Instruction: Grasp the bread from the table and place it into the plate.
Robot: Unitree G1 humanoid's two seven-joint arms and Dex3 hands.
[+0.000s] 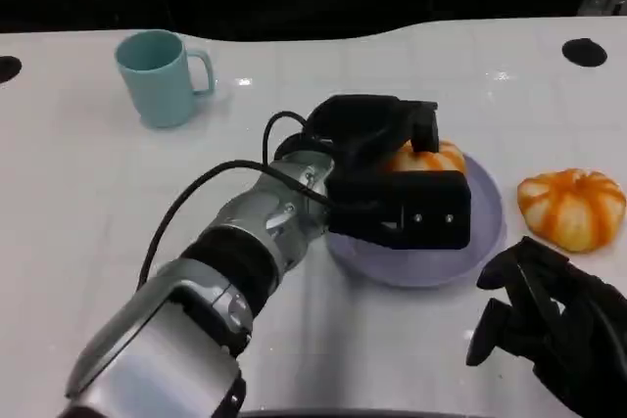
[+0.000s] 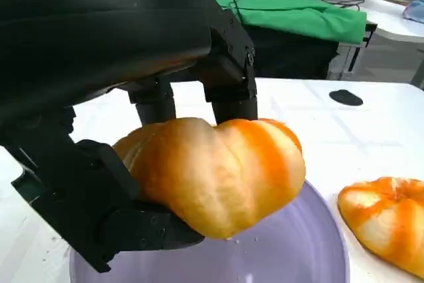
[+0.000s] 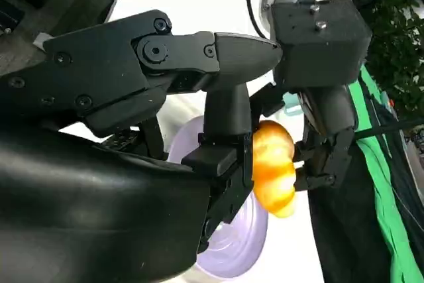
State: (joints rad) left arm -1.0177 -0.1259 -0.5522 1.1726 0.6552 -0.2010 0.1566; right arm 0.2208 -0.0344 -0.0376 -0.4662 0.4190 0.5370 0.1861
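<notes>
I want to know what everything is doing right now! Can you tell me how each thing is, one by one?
Left hand: holds a bread over the plate.
Held bread: gripped, just above the plate, not let go.
Purple plate: upright on the table, nothing lying in it that I can see.
Second bread: lying on the table beside the plate, untouched.
Right hand: holds nothing, fingers apart.
Teal mug: standing upright.
</notes>
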